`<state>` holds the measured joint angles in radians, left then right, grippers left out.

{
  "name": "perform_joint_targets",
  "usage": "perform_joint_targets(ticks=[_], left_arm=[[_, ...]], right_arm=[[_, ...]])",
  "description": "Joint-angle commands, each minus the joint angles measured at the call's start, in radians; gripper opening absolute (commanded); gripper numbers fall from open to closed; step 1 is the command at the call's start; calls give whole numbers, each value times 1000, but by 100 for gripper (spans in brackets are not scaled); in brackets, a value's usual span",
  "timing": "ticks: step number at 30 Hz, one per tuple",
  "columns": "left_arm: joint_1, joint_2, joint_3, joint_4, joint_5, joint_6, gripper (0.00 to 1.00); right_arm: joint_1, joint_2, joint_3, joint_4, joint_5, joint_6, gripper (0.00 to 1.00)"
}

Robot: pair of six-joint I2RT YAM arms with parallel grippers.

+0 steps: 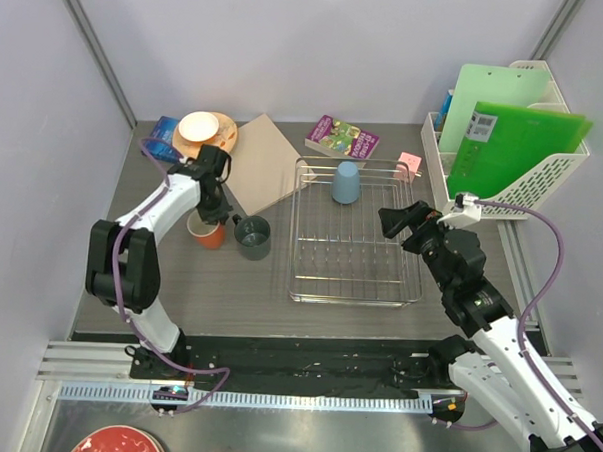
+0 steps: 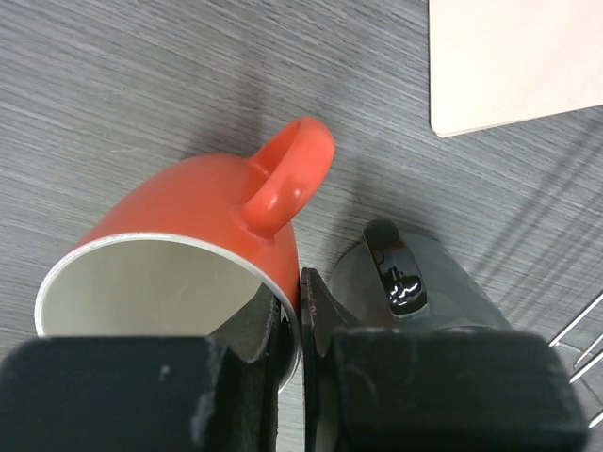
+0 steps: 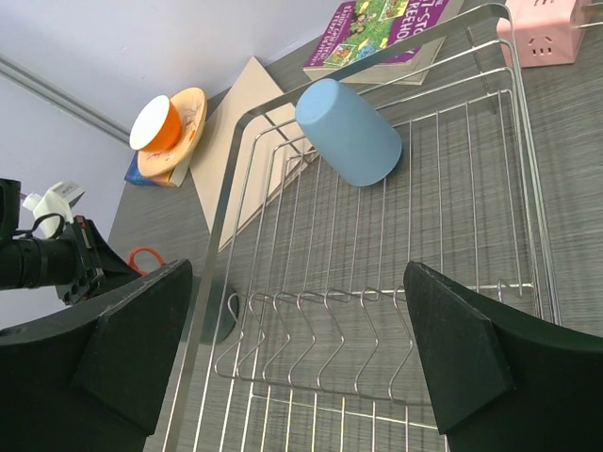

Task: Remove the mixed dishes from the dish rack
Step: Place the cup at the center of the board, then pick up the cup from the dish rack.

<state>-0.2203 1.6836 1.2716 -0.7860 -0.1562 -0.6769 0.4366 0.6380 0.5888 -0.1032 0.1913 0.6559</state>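
The left gripper (image 2: pixel 301 325) pinches the rim of the orange cup (image 2: pixel 179 235), one finger inside, the cup just beside the grey mug (image 2: pixel 419 282), left of the dish rack (image 3: pixel 215 254); the right gripper (image 3: pixel 297 330) gapes wide and empty above the rack; the light-blue cup (image 3: pixel 349 132) sits at its far end.

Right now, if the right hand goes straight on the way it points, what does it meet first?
Probably the wire bars of the dish rack between the right hand's open fingers; the light-blue cup sits farther ahead. Depth is unclear.
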Motion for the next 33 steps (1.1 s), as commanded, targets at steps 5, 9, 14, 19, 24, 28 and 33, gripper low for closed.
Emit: perform_joint_targets(ticks=[5, 9, 14, 19, 24, 28, 33], left_arm=[[9, -51, 72, -12, -28, 3, 66], [9, -97, 147, -82, -45, 11, 100], [9, -191, 232, -122, -63, 1, 100], [6, -361, 167, -37, -37, -38, 100], [-31, -600, -32, 96, 3, -67, 100], [-83, -731, -126, 116, -32, -46, 100], [-106, -832, -187, 119, -22, -30, 100]], right_arm=[[-2, 29, -6, 43, -9, -6, 100], [-2, 40, 0, 45, -7, -13, 100], [-2, 92, 6, 59, 10, -33, 100], [-2, 261, 52, 80, 60, -62, 100], [29, 429, 57, 249, 156, -44, 99], [92, 570, 190, 250, 306, -140, 100], [137, 808, 486, 192, 381, -295, 100]])
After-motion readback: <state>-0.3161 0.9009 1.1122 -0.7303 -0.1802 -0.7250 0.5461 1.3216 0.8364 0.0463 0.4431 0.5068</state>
